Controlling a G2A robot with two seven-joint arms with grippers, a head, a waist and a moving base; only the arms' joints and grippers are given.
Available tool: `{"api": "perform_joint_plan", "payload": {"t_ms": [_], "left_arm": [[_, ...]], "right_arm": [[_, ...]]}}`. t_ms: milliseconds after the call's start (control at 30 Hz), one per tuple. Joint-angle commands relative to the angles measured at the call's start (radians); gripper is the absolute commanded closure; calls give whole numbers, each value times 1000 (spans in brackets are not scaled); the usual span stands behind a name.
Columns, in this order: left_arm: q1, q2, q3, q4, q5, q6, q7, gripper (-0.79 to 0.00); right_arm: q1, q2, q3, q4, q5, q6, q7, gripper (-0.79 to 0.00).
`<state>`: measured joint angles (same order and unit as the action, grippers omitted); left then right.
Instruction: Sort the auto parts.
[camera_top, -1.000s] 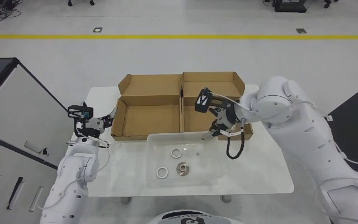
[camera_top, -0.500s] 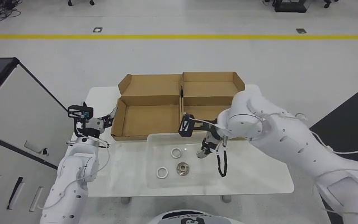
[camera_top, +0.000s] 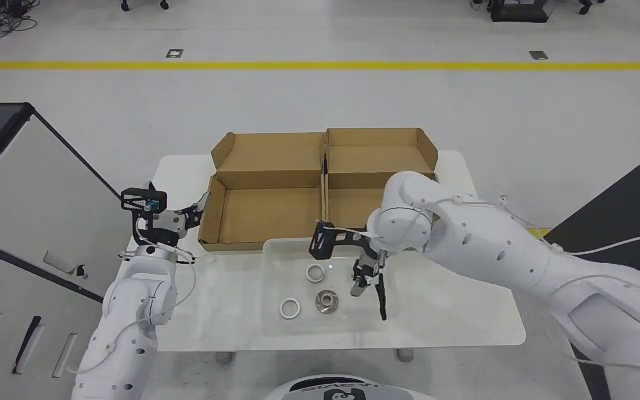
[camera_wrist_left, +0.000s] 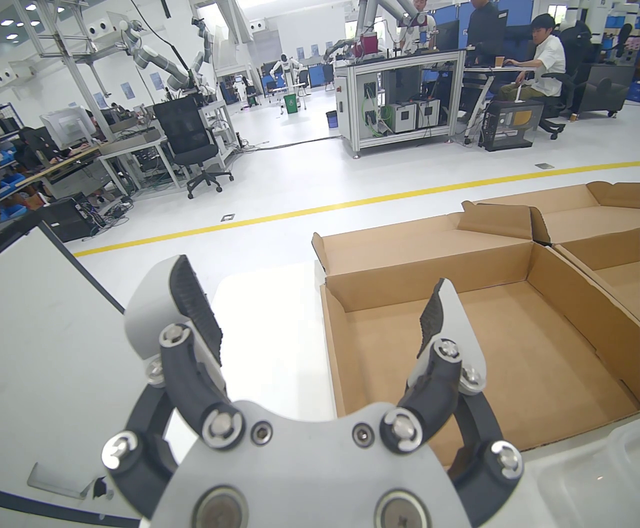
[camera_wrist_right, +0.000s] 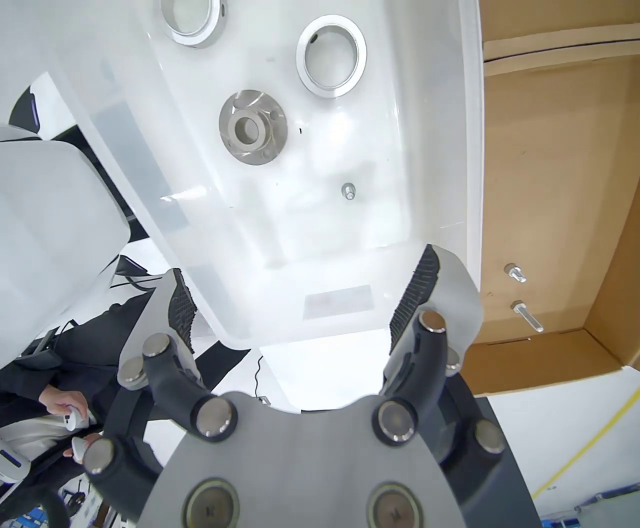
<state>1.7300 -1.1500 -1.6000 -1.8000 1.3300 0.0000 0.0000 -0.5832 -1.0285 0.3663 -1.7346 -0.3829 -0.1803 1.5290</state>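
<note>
tray: rings, flange, bolt inside | boxes: behind tray

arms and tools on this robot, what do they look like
The left arm and right arm have smooth, rounded white shells. A black cable loops by the right wrist. The left tool and right tool match: a grey metal plate with screws, black link bars, and two white fingers with black ribbed pads.
</note>
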Motion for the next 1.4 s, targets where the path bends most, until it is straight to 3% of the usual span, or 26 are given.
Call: {"api": "perform_joint_plan", "payload": {"t_ms": [0,433,533,667,933,1033,1233,1367], "left_arm": [[0,0,0,0,0,0,0,-785],[0,0,0,0,0,0,0,-785],[0,0,0,0,0,0,0,-785],[0,0,0,0,0,0,0,-785],[0,0,0,0,0,0,0,-785],[0,0,0,0,0,0,0,-785],[0,0,0,0,0,0,0,-785],[0,0,0,0,0,0,0,-785]], "right_arm": [[0,-10,-12,25,-5,2,-7,-785],[-9,-63,-62,147,-28,-11,-44,-785],[-11,-74,-68,168,-29,-17,-50,-748],[-13,-86,-76,186,-31,-27,-52,-616],[-19,-108,-94,212,-47,-45,-44,-526],[-20,-115,-100,218,-58,-57,-42,-391],[-23,-127,-113,228,-86,-76,-32,-459],[-24,-133,-116,233,-110,-73,-30,-403]]}}
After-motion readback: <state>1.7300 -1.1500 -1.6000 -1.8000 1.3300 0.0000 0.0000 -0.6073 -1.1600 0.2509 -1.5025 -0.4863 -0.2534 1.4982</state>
